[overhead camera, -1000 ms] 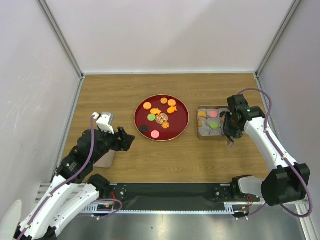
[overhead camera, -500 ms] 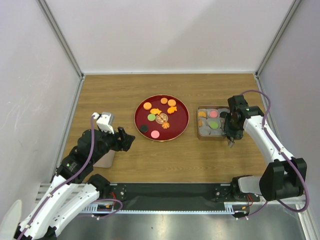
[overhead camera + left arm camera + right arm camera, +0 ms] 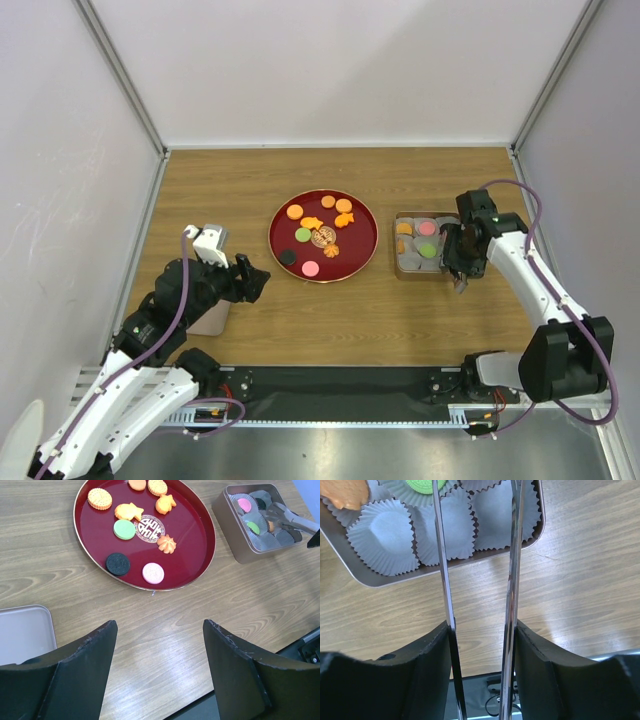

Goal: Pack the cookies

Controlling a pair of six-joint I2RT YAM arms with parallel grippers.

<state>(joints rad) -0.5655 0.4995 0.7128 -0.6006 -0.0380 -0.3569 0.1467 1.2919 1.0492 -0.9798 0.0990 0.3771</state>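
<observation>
Several cookies [image 3: 302,234] in orange, green, pink and black lie on the dark-red plate [image 3: 275,235]; the left wrist view shows the green one [image 3: 124,529], a black one [image 3: 118,563] and a pink one [image 3: 153,573]. More sit in paper cups in the metal tin [image 3: 400,270]: a green cookie [image 3: 425,485] and an orange one [image 3: 345,492]. My right gripper [image 3: 481,627] is shut on metal tongs [image 3: 442,580], whose arms reach over the tin's near corner; their tips are out of that view. My left gripper [image 3: 159,625] hangs open above bare wood near the plate.
Empty white paper cups [image 3: 382,537] fill the tin's near row. A grey lid [image 3: 22,632] lies on the table under my left arm. White walls close in the table on three sides, and a black rail [image 3: 340,385] runs along the near edge.
The tongs' arms have spread wider in my right gripper, which has shifted slightly toward the tin. The left arm has not moved.
</observation>
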